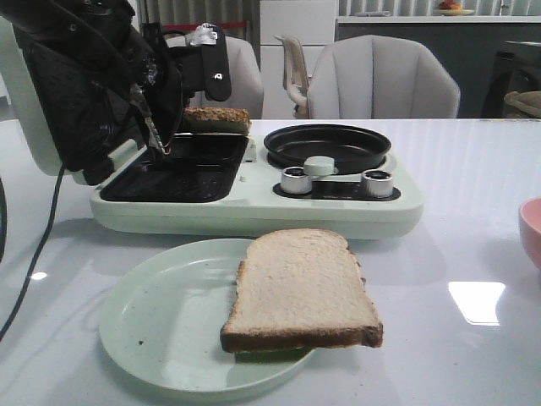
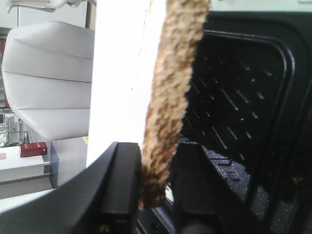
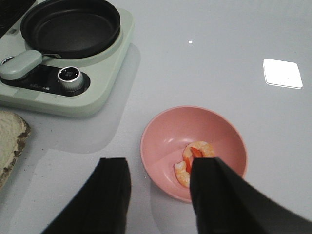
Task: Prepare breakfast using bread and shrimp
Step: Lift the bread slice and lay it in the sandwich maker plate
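Bread: 2 slices. 1 bread slice (image 1: 302,290) lies at 6 o'clock in the front view; the other bread slice (image 1: 217,119) shows at 11 o'clock, edge-on.

Plates: 1 pale green plate (image 1: 161,326).

Bowls: 1 pink bowl (image 3: 165,141), at 5 o'clock in the right wrist view.

Shrimp: 2 shrimp (image 3: 187,163) can be counted in that bowl; part is hidden.

Cookers: 1 pale green breakfast maker (image 1: 254,211) on the bench, with 1 round black pan (image 1: 327,145), 1 rectangular grill plate (image 1: 173,173) and 2 silver knobs, left knob (image 1: 297,179) and right knob (image 1: 378,183).

Chairs: 3 pale chairs (image 1: 385,80) behind the bench.
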You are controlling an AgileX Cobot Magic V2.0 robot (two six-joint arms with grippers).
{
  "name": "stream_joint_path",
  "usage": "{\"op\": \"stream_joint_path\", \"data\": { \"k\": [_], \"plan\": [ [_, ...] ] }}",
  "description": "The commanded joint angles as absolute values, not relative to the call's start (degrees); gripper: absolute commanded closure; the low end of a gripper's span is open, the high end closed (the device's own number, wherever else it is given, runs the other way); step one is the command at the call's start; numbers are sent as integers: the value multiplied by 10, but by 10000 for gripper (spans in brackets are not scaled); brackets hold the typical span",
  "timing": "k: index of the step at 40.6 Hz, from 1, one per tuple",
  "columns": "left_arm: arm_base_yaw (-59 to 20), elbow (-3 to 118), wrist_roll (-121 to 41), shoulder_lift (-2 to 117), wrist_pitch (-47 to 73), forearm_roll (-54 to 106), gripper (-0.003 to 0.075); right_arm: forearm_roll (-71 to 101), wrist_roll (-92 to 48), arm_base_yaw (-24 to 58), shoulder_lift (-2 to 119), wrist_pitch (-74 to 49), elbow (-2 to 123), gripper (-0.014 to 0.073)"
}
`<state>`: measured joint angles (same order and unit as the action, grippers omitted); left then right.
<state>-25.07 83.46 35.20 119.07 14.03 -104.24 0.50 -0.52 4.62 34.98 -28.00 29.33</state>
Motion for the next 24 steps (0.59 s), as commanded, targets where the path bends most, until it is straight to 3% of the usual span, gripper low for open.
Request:
{"op": "stream_joint_path", "data": {
  "k": [1,12,24],
  "plan": [
    [-249,841,364,1155,166,-1066,363,0,-10,43,353,-233,314,172],
    [-249,780,364,1146,213,-1066,237,0,-10,43,353,-233,314,172],
    [-253,708,396,1041,199,-1066,225,0,-10,43,353,-233,314,172]
  ]
}}
